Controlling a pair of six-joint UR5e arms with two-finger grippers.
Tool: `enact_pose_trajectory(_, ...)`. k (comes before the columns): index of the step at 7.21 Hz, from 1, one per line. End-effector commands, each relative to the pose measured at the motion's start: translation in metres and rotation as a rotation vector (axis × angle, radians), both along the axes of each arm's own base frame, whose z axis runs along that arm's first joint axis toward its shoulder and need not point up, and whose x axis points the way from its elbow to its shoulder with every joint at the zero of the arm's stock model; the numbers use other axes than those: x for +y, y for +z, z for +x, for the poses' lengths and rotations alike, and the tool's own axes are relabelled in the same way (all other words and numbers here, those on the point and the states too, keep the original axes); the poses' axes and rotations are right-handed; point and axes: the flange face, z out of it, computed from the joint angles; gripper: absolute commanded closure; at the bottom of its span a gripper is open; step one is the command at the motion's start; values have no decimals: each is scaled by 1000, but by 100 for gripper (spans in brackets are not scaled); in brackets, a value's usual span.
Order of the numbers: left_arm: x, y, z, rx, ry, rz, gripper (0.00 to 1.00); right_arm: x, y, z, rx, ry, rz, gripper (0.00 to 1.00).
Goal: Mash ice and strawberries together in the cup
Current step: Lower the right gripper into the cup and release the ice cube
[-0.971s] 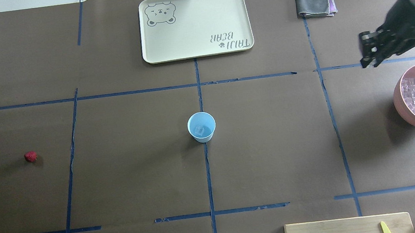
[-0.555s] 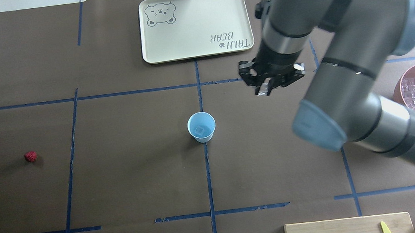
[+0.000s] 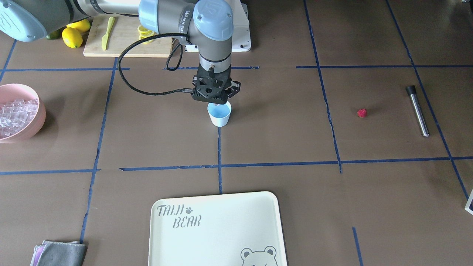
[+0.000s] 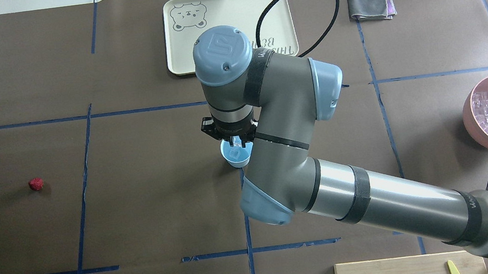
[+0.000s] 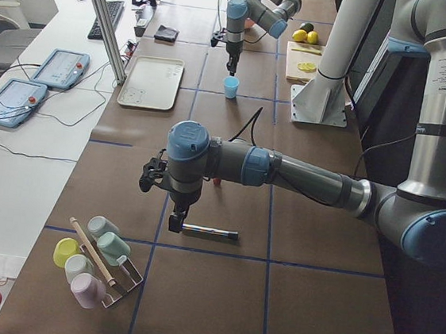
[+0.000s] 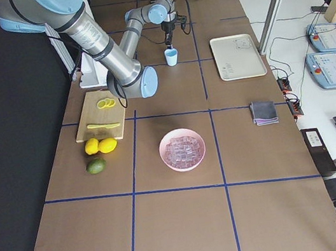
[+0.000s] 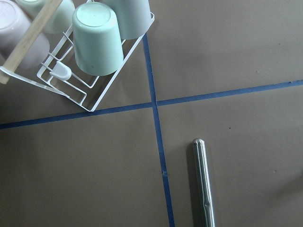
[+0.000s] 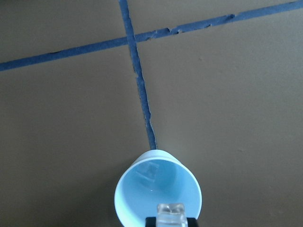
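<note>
Swinging across from the pink bowl (image 4: 470,115) during the last second, the right gripper (image 4: 234,142) is now hanging directly over the cup (image 3: 219,117). It is pinching one clear ice cube (image 8: 170,209) between its fingertips, and in the right wrist view that cube is sitting just above the near rim of the cup's mouth. Another cube (image 8: 147,173) is already lying on the cup's floor, straight below the gripper. The rest of the ice (image 3: 14,114) is piled in the pink bowl, well apart from the gripper on the arm's own side of the tabletop (image 4: 163,202). The strawberry (image 4: 36,184) is lying untouched on the bare tabletop, well apart from the gripper on the opposite side.

The step in hand looks like loading ice into the cup, one cube at a time. The next move is probably calling for the fingers to part while the cube is centred over the opening, so that it is not catching on the rim.

The left gripper (image 5: 176,223) is hovering high above a metal rod (image 7: 203,184) lying near the strawberry. Only the side view is showing it, so I cannot tell whether its fingers are apart or together.
</note>
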Motion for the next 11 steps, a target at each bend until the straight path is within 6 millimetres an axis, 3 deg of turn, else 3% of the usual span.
enact_pose_trajectory(1, 1, 1, 0, 0, 0, -2, 0, 6, 3, -9, 10, -2, -5, 94)
enact_pose_trajectory(2, 1, 2, 0, 0, 1, -3, 0, 6, 2, -9, 9, -2, -4, 74)
enact_pose_trajectory(4, 1, 1, 0, 0, 1, -1, 0, 5, 2, -9, 9, -1, -4, 49)
enact_pose_trajectory(5, 1, 1, 0, 0, 1, 0, 0, 5, 2, -9, 9, 0, -3, 43)
enact_pose_trajectory(7, 1, -1, 0, 0, 0, 2, 0, 4, 1, -8, 6, 2, -2, 40)
enact_pose_trajectory(8, 1, -1, 0, 0, 0, 1, 0, 3, 2, -7, 8, 4, -1, 16)
enact_pose_trajectory(9, 0, -2, 0, 0, 1, 5, 0, 2, 1, -7, 9, 9, 5, 1)
enact_pose_trajectory(11, 1, 0, 0, 0, 0, 1, 0, 3, -2, -5, 4, 10, 9, 1)
